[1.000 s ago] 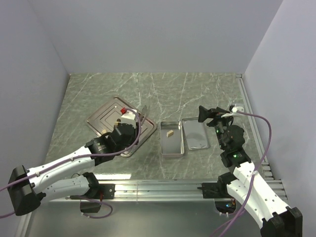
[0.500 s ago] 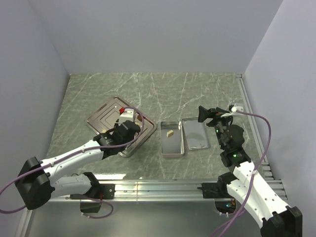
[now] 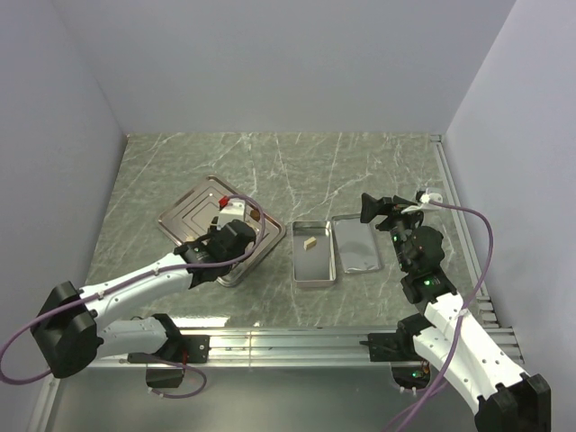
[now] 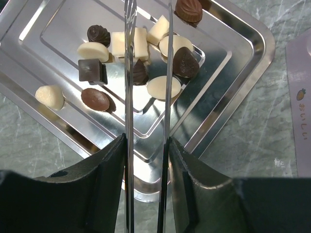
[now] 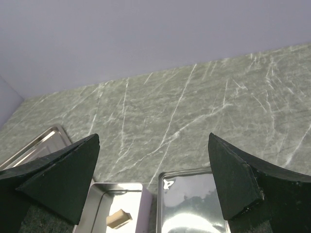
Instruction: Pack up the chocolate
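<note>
Most of the chocolate (image 4: 164, 87) lies loose on the ridged steel tray (image 4: 243, 63), dark and cream lumps bunched near its middle. One tan piece (image 3: 310, 242) already sits in the open tin (image 3: 315, 266), which stands just beside the tray on the table (image 3: 360, 171). The left end effector (image 4: 148, 19) hangs over the cluster with its two thin fingers parted only a little. Nothing shows between them along the stretch in view, though the very tips run off the top of the wrist view. That narrow setting seems chosen so the fingers can slip down around a single piece without nudging its close neighbours. A small dark lump and a cream block sit in line with the gap. The lid (image 3: 355, 245) lies flat just right of the tin, its bare silver side up, which leaves the tin's mouth free for drops from above. The right end effector (image 5: 153, 179) hovers by the lid's far end, spread wide and empty. It is probably parked there to stay out of the left arm's path and to be ready for the lid once packing ends.
</note>
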You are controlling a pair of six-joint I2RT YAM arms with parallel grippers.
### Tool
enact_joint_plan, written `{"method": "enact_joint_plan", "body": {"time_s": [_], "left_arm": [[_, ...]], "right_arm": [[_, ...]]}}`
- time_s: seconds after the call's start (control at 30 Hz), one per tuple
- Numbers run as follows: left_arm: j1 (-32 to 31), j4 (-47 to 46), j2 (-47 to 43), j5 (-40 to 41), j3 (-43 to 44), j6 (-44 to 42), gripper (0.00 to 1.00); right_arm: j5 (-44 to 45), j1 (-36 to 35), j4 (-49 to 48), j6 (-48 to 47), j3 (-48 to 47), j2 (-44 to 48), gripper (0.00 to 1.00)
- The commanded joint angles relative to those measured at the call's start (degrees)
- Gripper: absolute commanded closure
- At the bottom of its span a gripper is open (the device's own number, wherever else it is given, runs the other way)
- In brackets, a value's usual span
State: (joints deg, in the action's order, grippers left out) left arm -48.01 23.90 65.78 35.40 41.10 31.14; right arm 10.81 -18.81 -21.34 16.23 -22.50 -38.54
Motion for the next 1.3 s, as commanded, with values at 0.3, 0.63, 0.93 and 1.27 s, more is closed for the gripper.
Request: {"method": "enact_joint_plan", "body": {"time_s": [0.3, 0.63, 0.93, 1.27], "left_arm": [[0.11, -0.35, 0.76, 0.02, 2.23, 0.59, 0.55], [-0.95, -1.49, 1.54, -1.39, 2.23, -0.73, 0.56], [-1.56, -0.43, 2.07, -0.68, 2.49, 0.06, 0.59], [-1.65, -0.35, 1.55, 0.11, 2.49, 0.07, 0.75]], "right_arm": [[-0.44, 0.18, -1.15, -0.41, -3.43, -0.92, 0.01], [-0.53, 0.09, -0.89, -0.5, -3.69, -1.45, 0.01], [-0.61, 0.18, -0.81, -0.5, -3.95, -2.06, 0.02], [-0.7, 0.17, -0.63, -0.5, -4.04, -2.32, 0.01]]}}
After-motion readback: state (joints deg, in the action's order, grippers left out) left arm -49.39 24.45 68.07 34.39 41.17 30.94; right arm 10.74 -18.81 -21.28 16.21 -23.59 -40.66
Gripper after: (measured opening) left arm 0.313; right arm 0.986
